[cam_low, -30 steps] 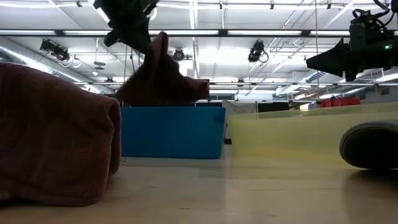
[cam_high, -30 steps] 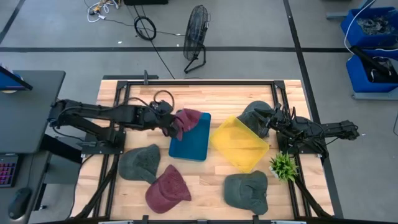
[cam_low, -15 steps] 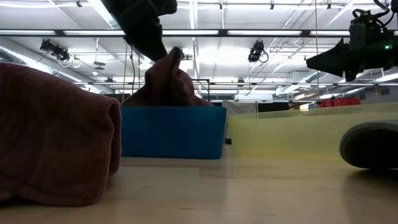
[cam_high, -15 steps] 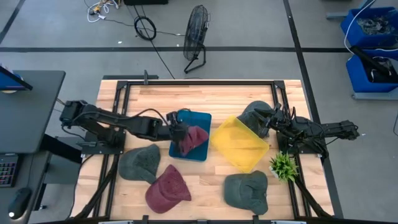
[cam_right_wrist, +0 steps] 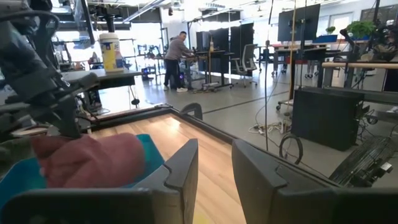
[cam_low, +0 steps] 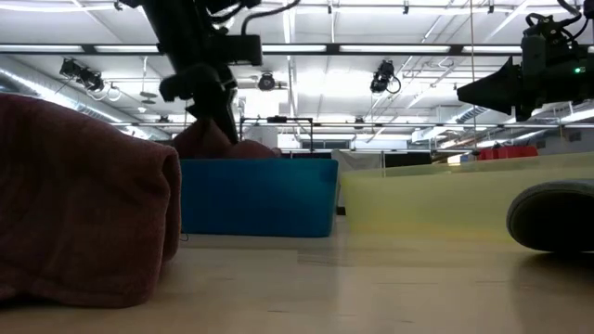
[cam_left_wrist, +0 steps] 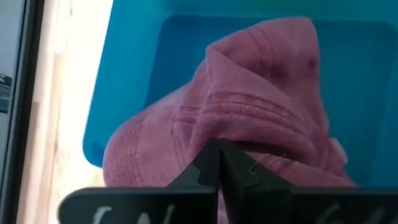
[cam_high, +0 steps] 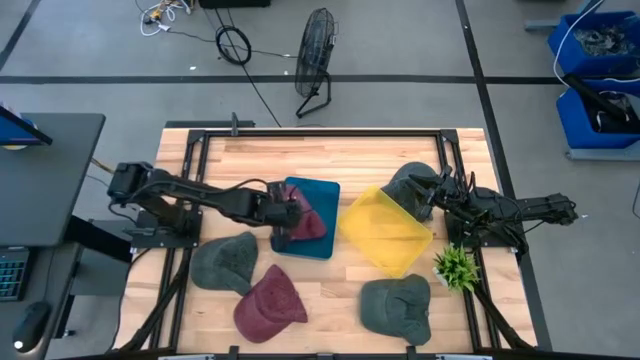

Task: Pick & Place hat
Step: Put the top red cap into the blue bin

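Note:
A maroon hat (cam_high: 312,221) lies crumpled on the floor of the blue bin (cam_high: 320,190), near the table's middle. In the low view its top (cam_low: 206,143) shows just above the bin wall (cam_low: 258,197). My left gripper (cam_high: 284,213) reaches into the bin from the table's left and is shut on the hat (cam_left_wrist: 261,106). My right gripper (cam_high: 427,196) hovers open at the table's right, between a grey hat (cam_high: 404,177) and the yellow bin (cam_high: 385,232). The right wrist view shows its gap (cam_right_wrist: 215,163). My left gripper pinches a raised fold of the maroon hat's cloth (cam_left_wrist: 214,132) between its two fingertips (cam_left_wrist: 219,163). The fingers slant down into the bin from the table's left. The hat rests on the blue bin's floor and lies slack around the fingers.
On the wooden table lie a grey hat (cam_high: 224,262) and a second maroon hat (cam_high: 270,302) near the left front, and another grey hat (cam_high: 398,306) at the right front. A small green plant (cam_high: 456,266) stands by the right edge. A black frame (cam_high: 300,133) borders the table.
My left gripper has gone down into the blue bin, drifting slightly toward the table's near edge, still shut on the maroon hat. The hat, which hung above the bin's rim, has sunk into the bin and now lies crumpled on its floor.

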Controlling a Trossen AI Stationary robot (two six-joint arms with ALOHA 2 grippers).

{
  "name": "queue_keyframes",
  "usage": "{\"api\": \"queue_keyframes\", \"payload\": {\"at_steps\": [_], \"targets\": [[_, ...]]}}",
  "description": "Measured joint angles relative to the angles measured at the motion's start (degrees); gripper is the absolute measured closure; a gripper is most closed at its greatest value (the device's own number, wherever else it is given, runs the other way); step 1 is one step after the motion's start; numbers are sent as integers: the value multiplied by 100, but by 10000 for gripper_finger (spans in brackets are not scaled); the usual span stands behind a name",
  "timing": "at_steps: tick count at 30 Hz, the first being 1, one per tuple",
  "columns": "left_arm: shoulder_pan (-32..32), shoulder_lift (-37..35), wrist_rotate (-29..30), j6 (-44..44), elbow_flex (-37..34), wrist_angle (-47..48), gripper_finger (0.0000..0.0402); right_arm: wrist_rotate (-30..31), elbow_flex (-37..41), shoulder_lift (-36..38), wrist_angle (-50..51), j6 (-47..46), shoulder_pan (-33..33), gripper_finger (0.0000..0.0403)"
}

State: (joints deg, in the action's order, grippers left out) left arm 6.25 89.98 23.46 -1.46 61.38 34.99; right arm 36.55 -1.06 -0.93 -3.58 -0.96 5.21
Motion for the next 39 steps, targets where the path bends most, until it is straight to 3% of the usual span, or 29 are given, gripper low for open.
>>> {"api": "queue_keyframes", "payload": {"at_steps": [7, 11, 15, 23, 34, 37, 39], "targets": [[-107, -87, 0, 219, 35, 188, 323, 1, 0, -2, -2, -319, -3, 298], [-19, -80, 2, -249, 551, 294, 276, 3, 0, -2, -1, -295, -4, 298], [110, -84, 106, -202, 1023, 582, 258, 5, 0, -2, 2, -414, -4, 298], [-101, 55, 197, 63, 858, 626, 255, 44, 0, -2, 1, -489, -4, 298], [-563, 901, -67, 70, 669, 352, 259, 204, 0, -2, 1, -402, -2, 298], [-623, 1064, -64, 155, 677, 377, 285, 204, 0, -2, 1, -264, -2, 298], [-640, 1092, -43, 401, 676, 429, 325, 205, 0, -2, 5, -170, -7, 298]]}}
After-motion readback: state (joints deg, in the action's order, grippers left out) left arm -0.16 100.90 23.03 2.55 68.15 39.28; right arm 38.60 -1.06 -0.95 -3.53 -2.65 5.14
